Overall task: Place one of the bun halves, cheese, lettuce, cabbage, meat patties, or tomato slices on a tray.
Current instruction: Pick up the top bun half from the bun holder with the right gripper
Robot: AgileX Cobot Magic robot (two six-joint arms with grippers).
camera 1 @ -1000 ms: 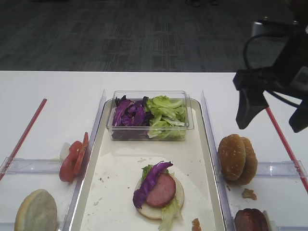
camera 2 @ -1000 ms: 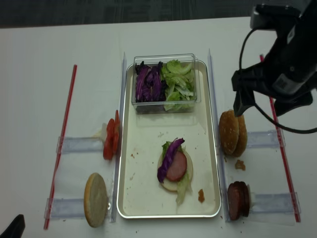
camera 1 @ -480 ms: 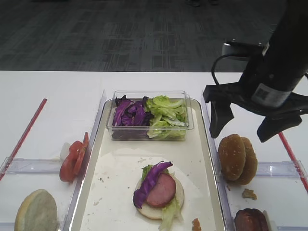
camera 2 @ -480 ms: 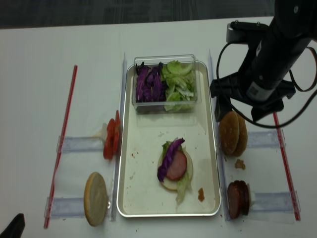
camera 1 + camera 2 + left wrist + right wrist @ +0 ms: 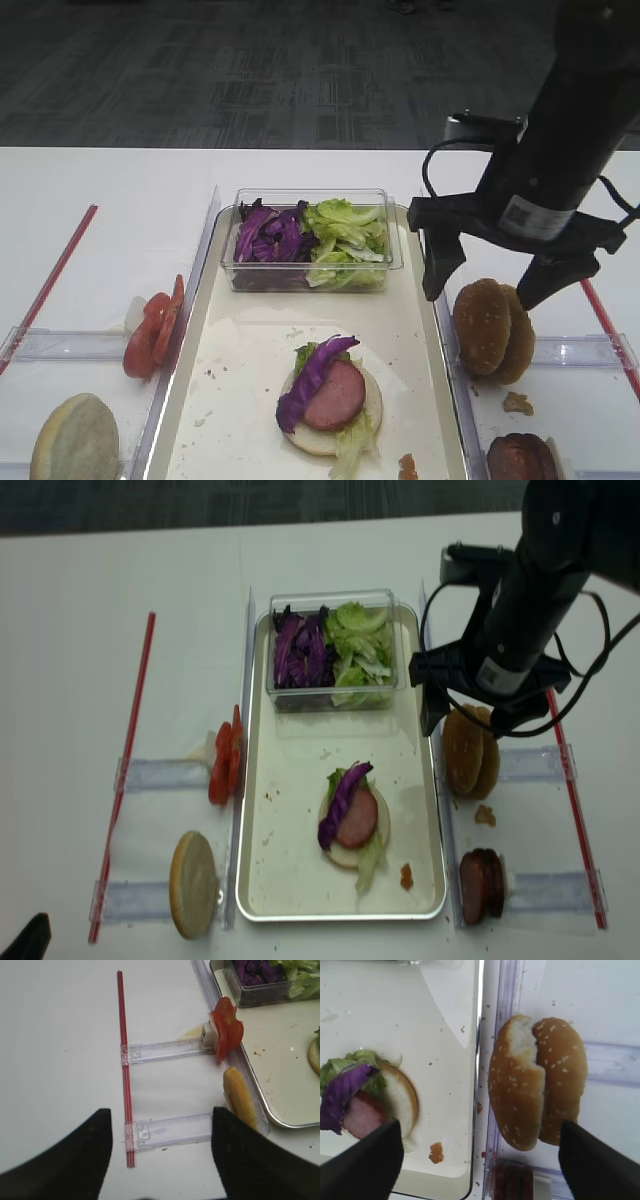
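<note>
Right wrist view: my right pincer [image 5: 480, 1152] spread wide, empty, straddling two sesame bun halves [image 5: 536, 1082] propped on edge against each other just outside the tray [image 5: 445, 1050]. Risk: closing could pinch both tops together, or tip the pair, since they lean loosely.

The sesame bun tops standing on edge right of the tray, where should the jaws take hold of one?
Grip the nearer sesame bun top across its thickness, coming straight down from above. It stands upright on its rim, leaning against a second bun, so only its upper edge is free. The right gripper hangs open above it.
</note>
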